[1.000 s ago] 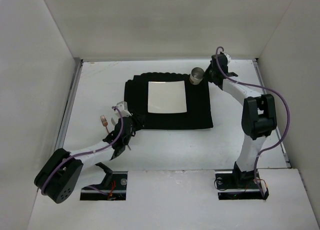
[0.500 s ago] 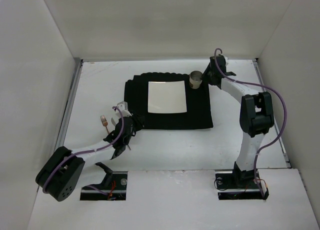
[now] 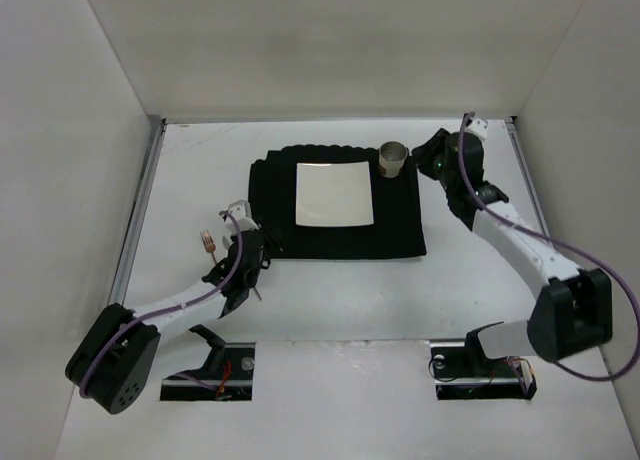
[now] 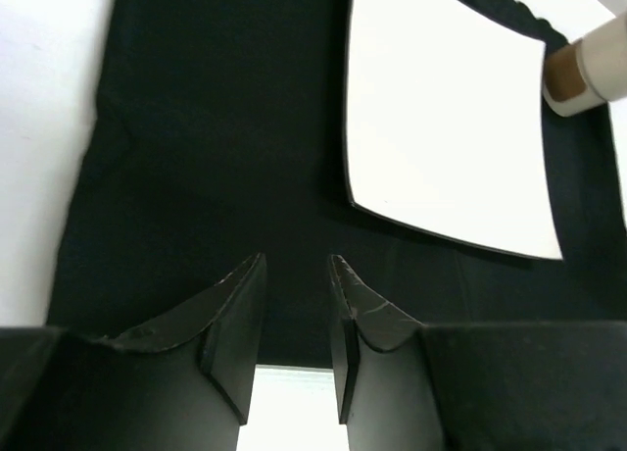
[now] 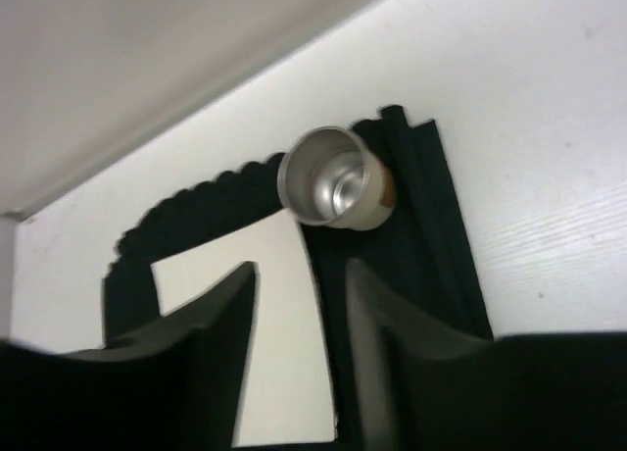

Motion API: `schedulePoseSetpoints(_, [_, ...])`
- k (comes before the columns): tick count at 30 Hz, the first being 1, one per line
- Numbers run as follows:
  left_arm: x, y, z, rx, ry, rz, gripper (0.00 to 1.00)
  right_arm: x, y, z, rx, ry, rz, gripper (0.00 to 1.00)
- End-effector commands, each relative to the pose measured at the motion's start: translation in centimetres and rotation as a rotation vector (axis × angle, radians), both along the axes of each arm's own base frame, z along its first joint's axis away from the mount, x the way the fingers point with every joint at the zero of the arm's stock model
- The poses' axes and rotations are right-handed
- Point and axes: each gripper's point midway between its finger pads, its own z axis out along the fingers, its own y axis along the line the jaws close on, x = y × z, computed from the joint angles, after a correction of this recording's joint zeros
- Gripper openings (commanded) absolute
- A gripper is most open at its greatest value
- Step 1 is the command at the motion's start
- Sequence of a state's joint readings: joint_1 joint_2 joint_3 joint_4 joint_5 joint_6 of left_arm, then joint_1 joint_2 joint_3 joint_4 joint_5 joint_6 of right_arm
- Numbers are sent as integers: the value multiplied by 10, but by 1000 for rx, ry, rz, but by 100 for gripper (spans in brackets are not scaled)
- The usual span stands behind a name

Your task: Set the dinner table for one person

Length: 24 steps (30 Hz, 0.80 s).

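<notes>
Top: we see the tabletop (image 3: 200, 170), matte white with side rails, under both arms. Left claw (image 3: 258, 250) sits at the placemat's (image 3: 270, 185) near-left corner, right claw (image 3: 430, 166) just beside the cup (image 3: 394, 159).
Left wrist: claw narrow, empty, over the mat; tabletop on the left.
Right wrist: claw parted, empty, cup just ahead, tabletop to the right.
</notes>
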State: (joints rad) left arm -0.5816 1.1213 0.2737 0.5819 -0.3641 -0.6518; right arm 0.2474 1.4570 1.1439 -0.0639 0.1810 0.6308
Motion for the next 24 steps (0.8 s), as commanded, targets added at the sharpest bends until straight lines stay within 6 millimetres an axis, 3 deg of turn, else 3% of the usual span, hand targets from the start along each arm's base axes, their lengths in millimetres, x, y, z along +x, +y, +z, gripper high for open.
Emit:
schedulePoseSetpoints(1, [7,11,32,49,-50,60,29,-34,35,24,22,-180,65,33])
schedulePoseSetpoints(4, [-6,25,39,119,-17,99,31,-74,60,20,26,-234,157,13])
schedulePoseSetpoints(6, [-19,41,37,179,21,143,31,-98,70,15,42,-243,204,9])
schedulePoseSetpoints(10, [-44,68,20,264,143,194,26,-132,84,2,47,-248,285,12])
schedulePoseSetpoints(13, [-62,85,-2,282,257,244,23,-140,84,-14,25,-235,304,22])
schedulePoseSetpoints(16, [-75,94,-20,271,342,290,25,-142,86,-27,34,-214,321,23])
schedulePoseSetpoints(19, [-75,92,-25,239,370,317,32,-146,92,-26,65,-223,349,27])
schedulePoseSetpoints(24, [-73,87,-31,232,397,329,33,-149,97,-32,78,-216,374,30])
